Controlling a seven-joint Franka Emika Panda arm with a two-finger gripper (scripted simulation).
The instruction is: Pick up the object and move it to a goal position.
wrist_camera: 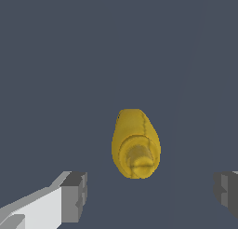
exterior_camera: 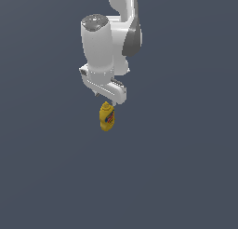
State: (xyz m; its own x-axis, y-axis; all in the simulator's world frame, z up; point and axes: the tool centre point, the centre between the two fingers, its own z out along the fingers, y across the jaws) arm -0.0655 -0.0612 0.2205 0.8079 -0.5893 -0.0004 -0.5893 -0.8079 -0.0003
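In the exterior view, the white Panda arm (exterior_camera: 104, 42) comes down from the top of the picture, a little toward the exterior view's left of centre, with its grey-capped wrist joint facing the camera. Below it hangs the white hand (exterior_camera: 109, 101), tilted so that its lower end points toward the exterior view's right. Directly under the hand stands the small yellow squeeze bottle with a pointed yellow cap and a red-blue label (exterior_camera: 107, 116), upright on the flat dark blue-grey tabletop (exterior_camera: 186, 167). The cap tip sits just at the hand's lower edge; whether they touch cannot be told from this view.

In the wrist view, the hand (wrist_camera: 151, 193) is spread wide: one grey fingertip pad (wrist_camera: 74, 197) on its white finger shows at one side and the other grey pad (wrist_camera: 227, 193) at the far edge. The yellow bottle (wrist_camera: 135, 143) is seen from above, cap toward the camera, lying between the two pads but beyond them, and well apart from each. The hand holds nothing.
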